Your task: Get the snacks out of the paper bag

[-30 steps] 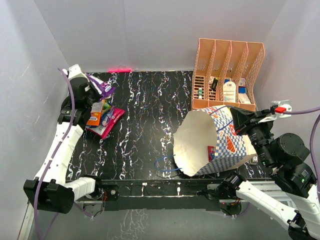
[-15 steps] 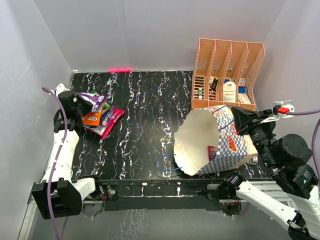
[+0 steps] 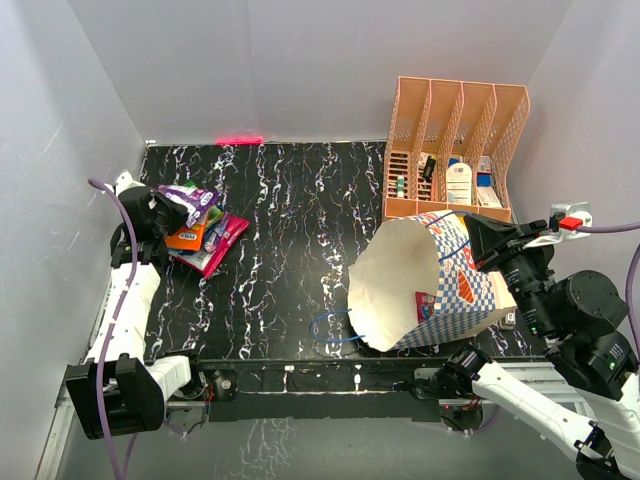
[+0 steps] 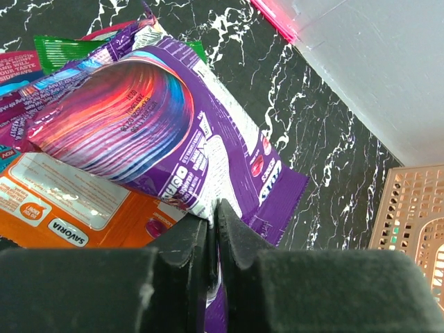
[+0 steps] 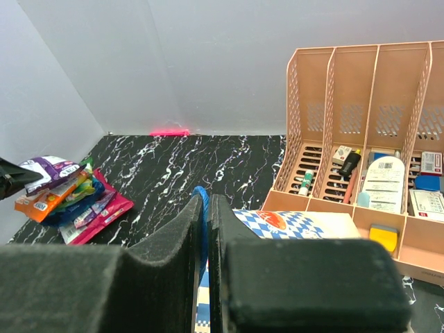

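The blue-and-white checkered paper bag (image 3: 455, 290) lies tilted at the right, its cream mouth open to the left. A small red packet (image 3: 424, 300) shows inside it. My right gripper (image 3: 472, 243) is shut on the bag's blue cord handle (image 5: 202, 201), above the bag's checkered side (image 5: 291, 223). My left gripper (image 3: 158, 205) at the far left is shut on a purple snack packet (image 4: 173, 132) and holds it over a pile of snacks (image 3: 208, 238). In that pile are an orange packet (image 4: 62, 201), a green one (image 4: 69, 47) and a magenta one (image 3: 225, 240).
The peach slotted organizer (image 3: 455, 150) with small items stands at the back right, just behind the bag. The bag's other blue handle (image 3: 330, 325) lies on the black marbled table near the front edge. Grey walls enclose three sides.
My left gripper has moved from the back-left corner toward the near side with the purple packet, which now hangs over the pile. The right arm and the bag have barely moved.
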{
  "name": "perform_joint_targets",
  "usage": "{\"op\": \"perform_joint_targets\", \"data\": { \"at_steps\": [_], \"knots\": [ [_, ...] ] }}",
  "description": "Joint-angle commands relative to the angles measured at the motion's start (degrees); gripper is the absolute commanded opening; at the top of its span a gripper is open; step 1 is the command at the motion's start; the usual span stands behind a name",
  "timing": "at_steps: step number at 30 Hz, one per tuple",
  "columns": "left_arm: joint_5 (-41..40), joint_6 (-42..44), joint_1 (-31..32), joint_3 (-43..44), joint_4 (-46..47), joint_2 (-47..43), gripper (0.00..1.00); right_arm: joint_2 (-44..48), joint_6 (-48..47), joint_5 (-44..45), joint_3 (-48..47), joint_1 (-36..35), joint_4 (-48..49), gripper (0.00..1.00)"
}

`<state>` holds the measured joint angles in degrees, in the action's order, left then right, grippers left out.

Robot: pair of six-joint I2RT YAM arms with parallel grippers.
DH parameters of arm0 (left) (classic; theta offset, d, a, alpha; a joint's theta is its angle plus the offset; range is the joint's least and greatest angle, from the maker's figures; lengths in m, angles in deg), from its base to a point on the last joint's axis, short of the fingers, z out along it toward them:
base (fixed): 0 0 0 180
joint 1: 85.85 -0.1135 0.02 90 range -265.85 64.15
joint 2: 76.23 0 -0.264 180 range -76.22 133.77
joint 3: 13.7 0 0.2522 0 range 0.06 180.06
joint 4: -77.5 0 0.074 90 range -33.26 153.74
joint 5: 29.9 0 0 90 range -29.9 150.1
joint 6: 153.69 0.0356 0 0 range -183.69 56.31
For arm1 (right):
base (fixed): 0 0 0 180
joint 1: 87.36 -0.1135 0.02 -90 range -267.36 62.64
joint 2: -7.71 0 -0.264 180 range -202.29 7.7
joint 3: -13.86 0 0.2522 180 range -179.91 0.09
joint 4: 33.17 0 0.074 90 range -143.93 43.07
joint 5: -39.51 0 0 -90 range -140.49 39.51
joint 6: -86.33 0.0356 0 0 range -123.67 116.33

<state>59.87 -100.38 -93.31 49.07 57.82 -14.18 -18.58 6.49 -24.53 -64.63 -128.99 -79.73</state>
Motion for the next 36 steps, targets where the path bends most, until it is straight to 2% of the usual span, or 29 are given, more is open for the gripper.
{"op": "perform_joint_targets", "data": {
  "at_steps": [1,3,12,18,25,27,32,36],
  "knots": [
    [-1.4,-0.4,-0.5,-0.6,-0.5,-2.0,0.14,0.6,-0.3,0.1,-1.8,-0.2,2.4,0.07],
    [-2.3,-0.6,-0.5,-0.6,-1.5,-2.2,0.25,0.5,-0.3,0.0,-1.8,-0.3,2.4,0.07],
    [-4.2,-2.5,-0.6,2.5,-8.7,-2.1,0.46,0.2,0.0,-0.3,-2.0,-0.3,2.5,0.07],
    [-3.9,-1.0,-0.6,6.2,-12.8,-2.8,0.73,-0.2,0.1,-0.5,-1.8,-0.3,2.7,0.07],
    [-6.1,-1.4,-0.6,8.4,-17.0,-3.1,0.82,-0.3,0.1,-0.6,-1.7,-0.2,2.9,0.07],
    [-6.9,-1.9,-0.6,8.7,-17.7,-3.1,0.91,-0.3,0.1,-0.7,-1.9,-0.3,2.8,0.07],
    [-10.7,-4.8,-0.6,10.3,-21.0,-2.6,0.98,-0.3,0.1,-0.4,-2.2,-0.2,2.7,0.07],
    [-11.4,-5.3,-0.6,11.8,-22.2,-3.2,0.98,-0.3,0.0,-0.3,-2.5,-0.3,2.7,0.07]
  ]
}}
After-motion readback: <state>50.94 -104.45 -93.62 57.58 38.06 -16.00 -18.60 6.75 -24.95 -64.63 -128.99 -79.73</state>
